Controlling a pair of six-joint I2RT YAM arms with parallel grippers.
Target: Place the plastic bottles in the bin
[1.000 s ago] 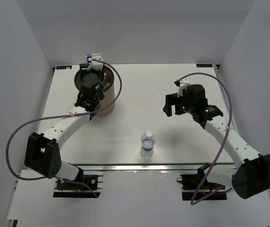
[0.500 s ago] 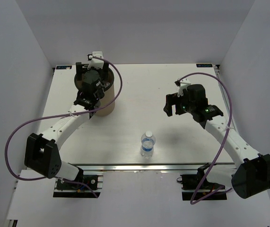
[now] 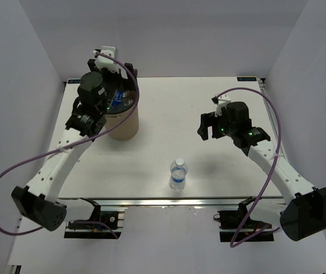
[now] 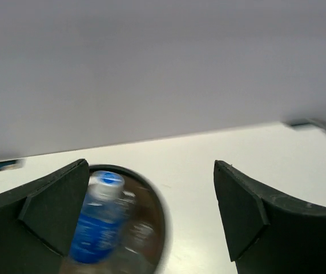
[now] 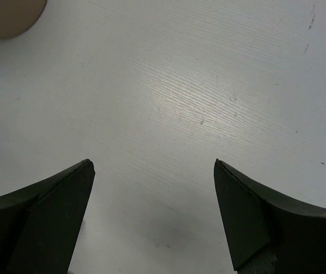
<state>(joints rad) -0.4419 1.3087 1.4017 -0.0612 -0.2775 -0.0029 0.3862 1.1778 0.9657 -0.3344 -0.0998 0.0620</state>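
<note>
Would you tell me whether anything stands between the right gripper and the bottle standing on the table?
Nothing visible does. Only bare table lies between the open right gripper and the upright bottle, which stands alone toward the near edge.

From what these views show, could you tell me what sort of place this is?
Most likely a robotics lab test cell: a white table boxed in by plain walls, left arm and right arm bolted at its near edge, a bin and water bottle as props.
</note>
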